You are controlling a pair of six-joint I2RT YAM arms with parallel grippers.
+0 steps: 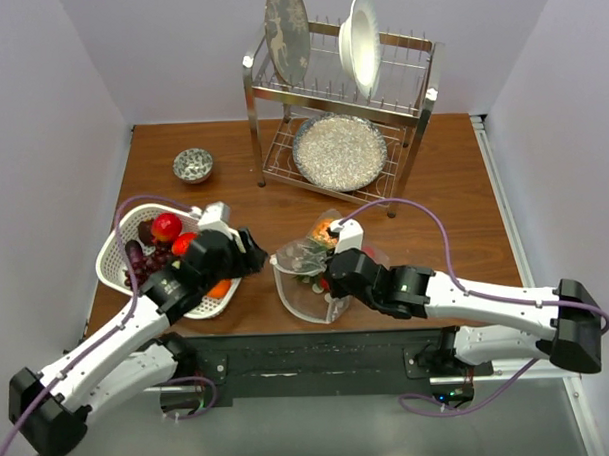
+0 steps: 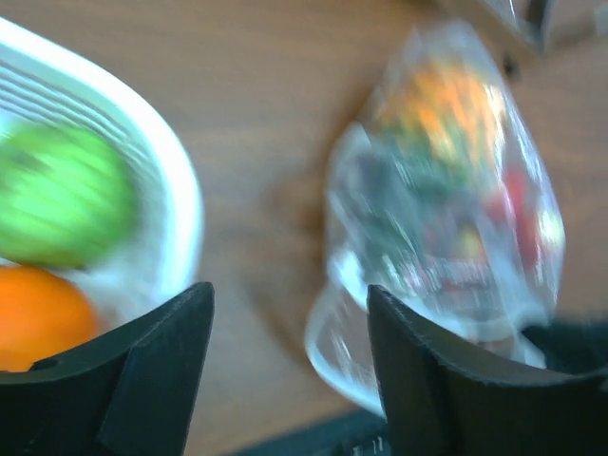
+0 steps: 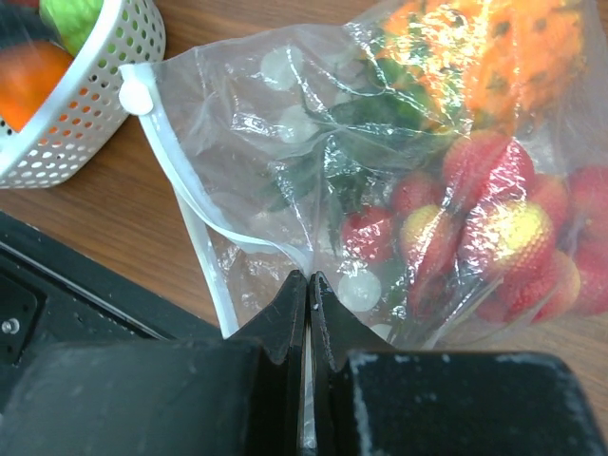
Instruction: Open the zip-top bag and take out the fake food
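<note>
Clear zip-top bag [image 3: 285,123] pinched by the right gripper [image 3: 307,277], tips closed; left gripper [image 2: 290,294] gapes empty, fake food [image 2: 446,104] ahead blurred

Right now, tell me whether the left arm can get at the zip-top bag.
Probably yes: the left fingers stand open beside the basket, with only bare table between them and the zip-top bag, which the right fingers pinch at its near edge.

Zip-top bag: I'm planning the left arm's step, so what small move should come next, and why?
Probably slide the left claw across to the zip-top bag and take its loose edge. That claw stands open and empty between the white basket and the bag. The right claw is shut on the bag's film, and the fake food lies inside.
</note>
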